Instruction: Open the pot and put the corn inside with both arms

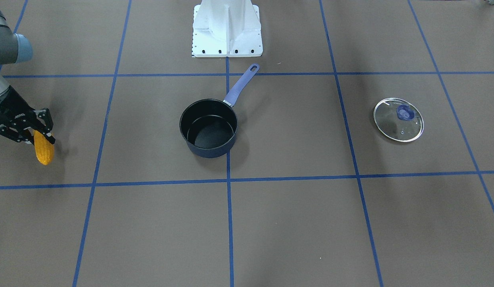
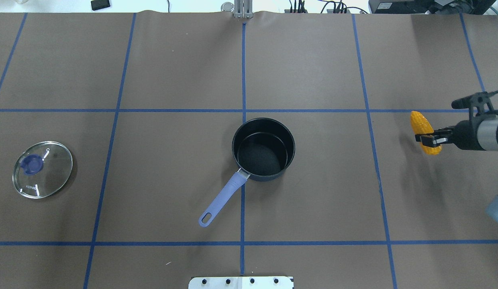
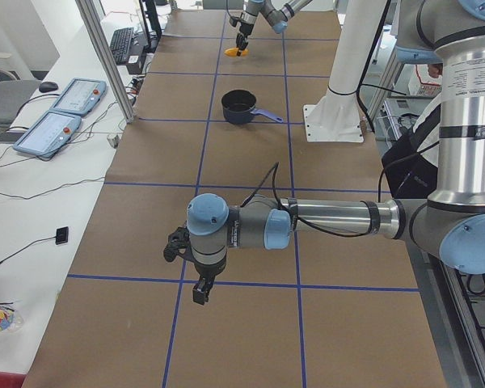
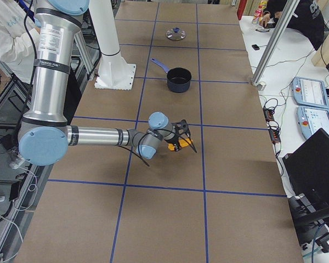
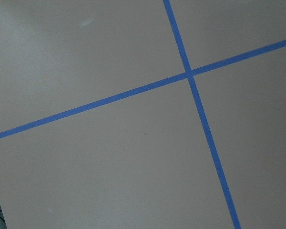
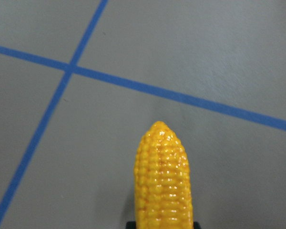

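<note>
**Lid's off, corn's in the right pincer, way out to the side**

So here's where things stand. The pot (image 1: 209, 129) sits upright about mid-surface with its black inside showing. Its lavender handle (image 1: 241, 85) angles back toward the robot's white base plate (image 1: 227, 44).

The glass lid (image 1: 398, 119) is lying flat on the brown surface (image 1: 271, 223) with its knob up. It's out on the robot's left side, well apart from the pot.

The corn (image 2: 421, 123) is over on the robot's right, also well apart from the pot. The right pincer (image 2: 430, 139) is clenched on its thick end. The tapered tip sticks out past the fingers, and the right wrist view looks straight down the cob at the blue tape lines below. The cob looks low over the surface, but I honestly can't tell if it's touching or just clear of it.

The left pincer (image 3: 200, 293) only shows up in the side view from the robot's left, hanging high over a tape line far from everything. I can't tell if it's clenched or released. Its wrist camera just sees bare surface and a tape crossing.
</note>
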Controlling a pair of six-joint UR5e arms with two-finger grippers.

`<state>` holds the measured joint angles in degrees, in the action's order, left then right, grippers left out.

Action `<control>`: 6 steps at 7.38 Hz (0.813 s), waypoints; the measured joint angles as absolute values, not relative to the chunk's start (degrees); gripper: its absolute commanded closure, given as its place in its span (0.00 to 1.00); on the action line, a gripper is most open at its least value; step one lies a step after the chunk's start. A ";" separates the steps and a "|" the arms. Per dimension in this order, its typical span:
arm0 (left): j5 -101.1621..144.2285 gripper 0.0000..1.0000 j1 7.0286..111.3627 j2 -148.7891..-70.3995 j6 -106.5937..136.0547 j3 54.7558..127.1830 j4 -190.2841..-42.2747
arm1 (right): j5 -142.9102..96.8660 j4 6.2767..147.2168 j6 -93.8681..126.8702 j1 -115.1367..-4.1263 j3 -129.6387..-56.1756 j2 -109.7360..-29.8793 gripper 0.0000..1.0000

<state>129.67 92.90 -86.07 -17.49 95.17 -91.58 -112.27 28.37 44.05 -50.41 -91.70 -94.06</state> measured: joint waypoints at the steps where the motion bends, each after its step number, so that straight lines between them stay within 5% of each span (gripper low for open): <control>1: 129.76 0.01 92.90 -86.06 -17.49 95.18 -91.61 | -112.14 30.18 47.44 -49.56 -91.79 -90.00 1.00; 6: 129.81 0.01 92.62 -86.11 -17.57 95.08 -91.73 | -106.29 38.31 65.77 -41.09 -93.52 -74.01 1.00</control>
